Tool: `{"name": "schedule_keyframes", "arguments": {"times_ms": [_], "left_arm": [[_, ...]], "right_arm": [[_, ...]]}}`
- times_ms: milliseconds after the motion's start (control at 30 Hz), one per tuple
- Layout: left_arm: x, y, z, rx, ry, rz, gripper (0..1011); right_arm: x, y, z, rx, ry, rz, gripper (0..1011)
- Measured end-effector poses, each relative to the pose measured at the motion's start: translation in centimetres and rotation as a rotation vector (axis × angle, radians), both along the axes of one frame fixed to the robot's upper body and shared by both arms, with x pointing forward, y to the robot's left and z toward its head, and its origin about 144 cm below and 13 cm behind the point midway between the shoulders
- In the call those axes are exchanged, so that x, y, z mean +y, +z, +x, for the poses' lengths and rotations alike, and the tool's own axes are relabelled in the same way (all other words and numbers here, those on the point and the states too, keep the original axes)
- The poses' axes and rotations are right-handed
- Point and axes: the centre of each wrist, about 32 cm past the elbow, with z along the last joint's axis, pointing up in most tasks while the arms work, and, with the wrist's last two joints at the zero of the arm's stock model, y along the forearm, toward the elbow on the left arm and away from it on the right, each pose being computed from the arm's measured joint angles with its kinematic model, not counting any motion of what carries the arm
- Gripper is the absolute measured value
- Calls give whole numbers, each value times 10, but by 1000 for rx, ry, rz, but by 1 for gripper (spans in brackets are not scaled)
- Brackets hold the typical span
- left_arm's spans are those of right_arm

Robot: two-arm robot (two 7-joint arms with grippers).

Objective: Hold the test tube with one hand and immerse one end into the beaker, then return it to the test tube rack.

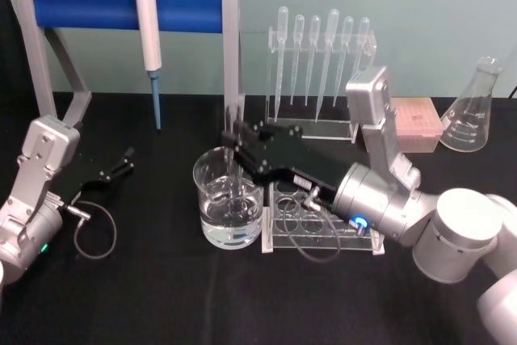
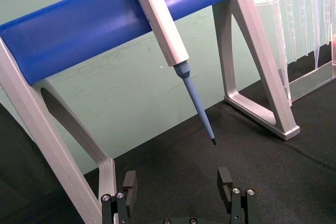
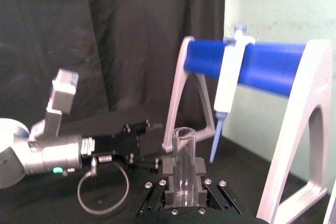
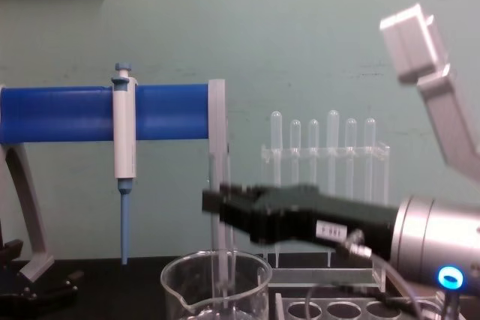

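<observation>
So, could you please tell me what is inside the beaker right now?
The beaker holds clear liquid, and the test tube's lower end dips into it, held upright by the right gripper. The tube's very tip is hard to make out.

Test tube [image 3: 184, 166]: upright, clamped between jaws of right gripper [image 3: 183, 181]; open rim up, clear wall. Blue-bar stand [image 3: 247, 66]: behind and beside tube, white legs to either side. Pipettor [image 3: 229, 85]: hangs from blue bar, white body, blue tip pointing down, tip near tube rim level but well apart. Left gripper [image 3: 137, 135]: black, on silver-grey wrist, far side of tube from stand, low over black surface. Cable loop [image 3: 103, 191]: below that wrist.
</observation>
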Motion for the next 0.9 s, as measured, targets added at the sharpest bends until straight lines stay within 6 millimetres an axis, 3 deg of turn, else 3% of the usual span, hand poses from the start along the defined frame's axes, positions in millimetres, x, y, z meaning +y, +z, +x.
{"name": "schedule_keyframes", "arguments": {"times_ms": [300, 400, 533, 733, 900], "left_arm": [[0, 0, 0, 0, 0, 0, 1000], [0, 0, 0, 0, 0, 0, 1000], [0, 0, 0, 0, 0, 0, 1000], [0, 0, 0, 0, 0, 0, 1000], [0, 0, 0, 0, 0, 0, 1000]], "right_arm": [[-6, 44, -14, -86, -12, 29, 223], [-17, 68, -25, -125, -35, 48, 223], [-32, 83, -38, -150, -76, 49, 223], [-54, 84, -55, -150, -141, 41, 222], [-68, 65, -63, -101, -175, 34, 223]]}}
